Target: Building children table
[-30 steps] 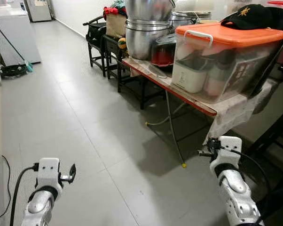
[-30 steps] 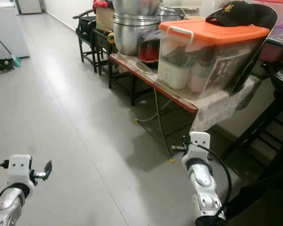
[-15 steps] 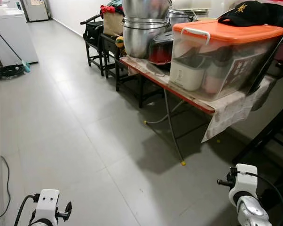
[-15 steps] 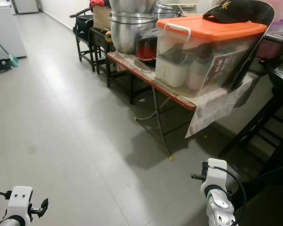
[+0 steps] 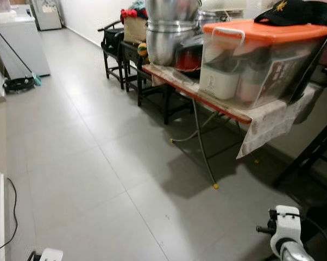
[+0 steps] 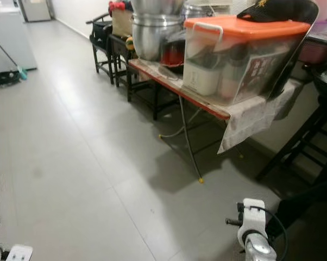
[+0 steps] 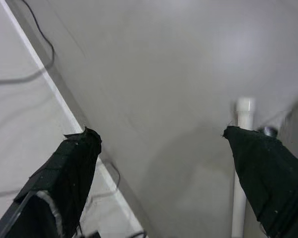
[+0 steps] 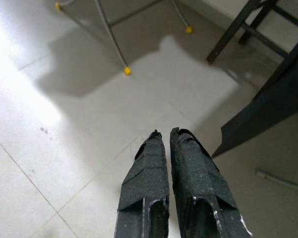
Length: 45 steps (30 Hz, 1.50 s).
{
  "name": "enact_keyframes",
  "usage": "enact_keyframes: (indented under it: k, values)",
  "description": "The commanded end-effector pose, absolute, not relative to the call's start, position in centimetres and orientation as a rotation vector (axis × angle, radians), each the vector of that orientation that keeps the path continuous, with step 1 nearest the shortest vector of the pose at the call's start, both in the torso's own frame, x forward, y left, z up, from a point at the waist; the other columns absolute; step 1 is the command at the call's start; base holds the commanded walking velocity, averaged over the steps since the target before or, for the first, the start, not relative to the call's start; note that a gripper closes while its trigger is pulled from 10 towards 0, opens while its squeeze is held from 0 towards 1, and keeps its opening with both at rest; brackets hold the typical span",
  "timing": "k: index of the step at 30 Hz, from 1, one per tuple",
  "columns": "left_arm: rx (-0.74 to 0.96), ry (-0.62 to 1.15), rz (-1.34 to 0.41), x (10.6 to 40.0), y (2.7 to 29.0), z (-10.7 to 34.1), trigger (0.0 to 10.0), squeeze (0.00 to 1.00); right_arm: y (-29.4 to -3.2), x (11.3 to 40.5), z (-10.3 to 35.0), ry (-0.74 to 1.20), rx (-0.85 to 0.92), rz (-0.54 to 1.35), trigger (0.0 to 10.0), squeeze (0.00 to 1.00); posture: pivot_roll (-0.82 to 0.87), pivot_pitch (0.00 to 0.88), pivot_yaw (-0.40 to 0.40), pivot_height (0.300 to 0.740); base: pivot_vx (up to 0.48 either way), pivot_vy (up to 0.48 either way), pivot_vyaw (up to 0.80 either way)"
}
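Folding table [image 5: 207, 98] legs half-shadowed; left tool [image 7: 161, 144] apart, right tool [image 8: 166, 144] together, both over floor [image 5: 98, 163].

Storage bin [image 5: 261, 60] on folding table [image 5: 207, 98], pots [image 5: 166, 32] behind.

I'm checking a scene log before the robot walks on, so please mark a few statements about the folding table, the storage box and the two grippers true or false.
1. A black cap lies on the clear storage box with the orange lid. True.
2. The left gripper is shut. False: its fingers stand wide apart over the grey tiled floor.
3. The right gripper is shut and holds nothing. True.
4. The folding table's thin metal legs end in blue tips. False: the tips are yellow.
5. Large steel pots stand on the table. True.
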<state>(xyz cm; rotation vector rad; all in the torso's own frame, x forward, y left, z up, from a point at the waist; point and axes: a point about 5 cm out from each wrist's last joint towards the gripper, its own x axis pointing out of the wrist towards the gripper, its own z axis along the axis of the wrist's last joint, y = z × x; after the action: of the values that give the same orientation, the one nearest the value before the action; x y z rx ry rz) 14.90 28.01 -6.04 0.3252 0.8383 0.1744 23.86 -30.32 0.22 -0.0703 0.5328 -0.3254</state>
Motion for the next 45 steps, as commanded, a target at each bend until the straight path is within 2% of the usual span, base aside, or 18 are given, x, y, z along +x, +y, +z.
enact_keyframes:
  k: [1, 26, 29, 34, 45]
  values:
    - [0.322, 0.876, 0.149, 13.8, 27.5, -6.7, 10.0, 0.0, -30.4, 23.7, 0.1, 0.538, -0.096, -0.315, 10.0, 0.0, 0.16, 0.025, -0.019, 0.635, 0.0, 0.0, 0.0]
    - [0.278, 1.019, 0.122, 9.6, 26.2, -9.1, 10.0, 0.0, -31.3, 22.8, -0.4, 0.626, -0.114, -0.275, 10.0, 0.0, 0.13, 0.124, -0.039, 0.54, 0.0, 0.0, 0.0]
    - [0.278, 1.019, 0.122, 9.6, 26.2, -9.1, 10.0, 0.0, -31.3, 22.8, -0.4, 0.626, -0.114, -0.275, 10.0, 0.0, 0.13, 0.124, -0.039, 0.54, 0.0, 0.0, 0.0]
    - [0.25, 1.107, 0.115, 8.0, 25.7, -9.9, 10.0, 0.0, -32.0, 22.9, 0.0, 0.631, -0.122, -0.28, 10.0, 0.0, 0.13, 0.137, -0.045, 0.515, 0.0, 0.0, 0.0]
    - [0.23, 1.178, 0.122, 6.4, 25.3, -10.4, 10.0, 0.0, -32.6, 23.2, 0.5, 0.638, -0.13, -0.277, 10.0, 0.0, 0.1, 0.148, -0.057, 0.48, 0.0, 0.0, 0.0]
